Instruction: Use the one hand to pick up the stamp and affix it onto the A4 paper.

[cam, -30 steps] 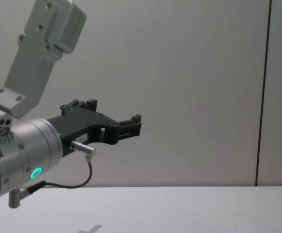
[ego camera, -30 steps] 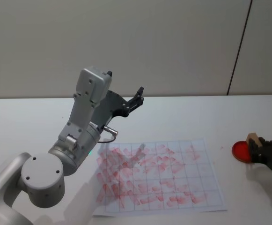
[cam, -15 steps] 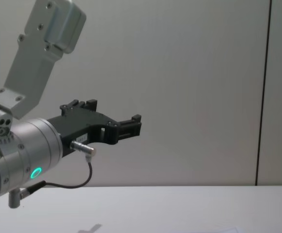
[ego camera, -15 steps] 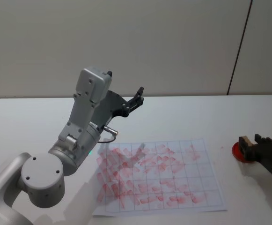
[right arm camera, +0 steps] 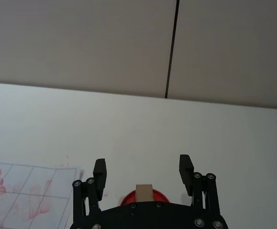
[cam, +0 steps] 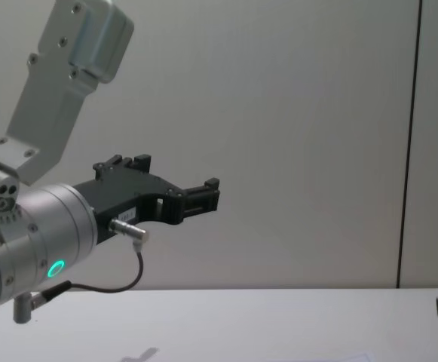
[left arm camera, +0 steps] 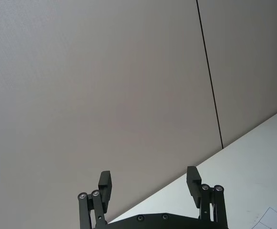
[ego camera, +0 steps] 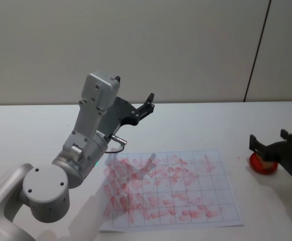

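Observation:
The A4 paper, a white sheet with a grid and many pink-red prints, lies flat in front of me; one corner shows in the right wrist view. At the right, the stamp, a small wooden block, stands on a round red ink pad. My right gripper hovers open just above it, its fingers wide apart and touching nothing. My left gripper is raised high over the table's left part, open and empty.
The left arm's large silver elbow and forearm are to the left of the paper. A grey wall with a dark vertical seam closes off the back of the white table.
The right gripper was shut on the stamp over the red pad; it has opened and drawn back, leaving the stamp on the pad. The left arm has not moved.

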